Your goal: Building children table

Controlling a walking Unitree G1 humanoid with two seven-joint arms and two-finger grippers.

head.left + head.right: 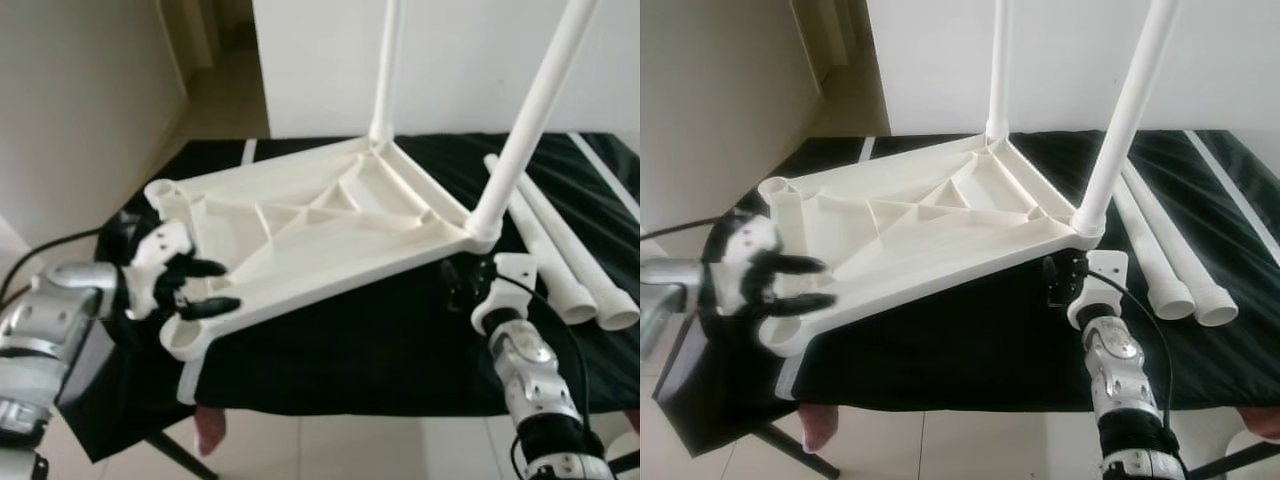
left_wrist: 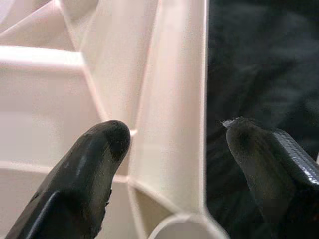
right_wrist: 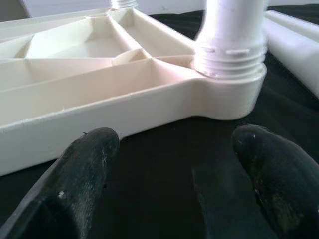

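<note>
The white plastic table top [image 1: 300,230] lies upside down on a black cloth [image 1: 350,350]. Two white legs stand screwed into it, one at the far corner [image 1: 388,70] and one at the near right corner [image 1: 525,130]. Two loose legs [image 1: 560,250] lie on the cloth to the right. My left gripper [image 1: 225,286] is at the near left corner, open, with nothing between its fingers [image 2: 99,149]. Just in front of the right corner socket [image 3: 229,50], my right gripper [image 1: 465,280] hovers open over the cloth with nothing in it.
A white wall stands behind the work surface, and a doorway opens at the far left. The cloth's front edge hangs over tiled floor. Something pinkish, perhaps a person's foot [image 1: 208,428], shows below that edge. Empty leg sockets [image 1: 160,192] mark the top's left corners.
</note>
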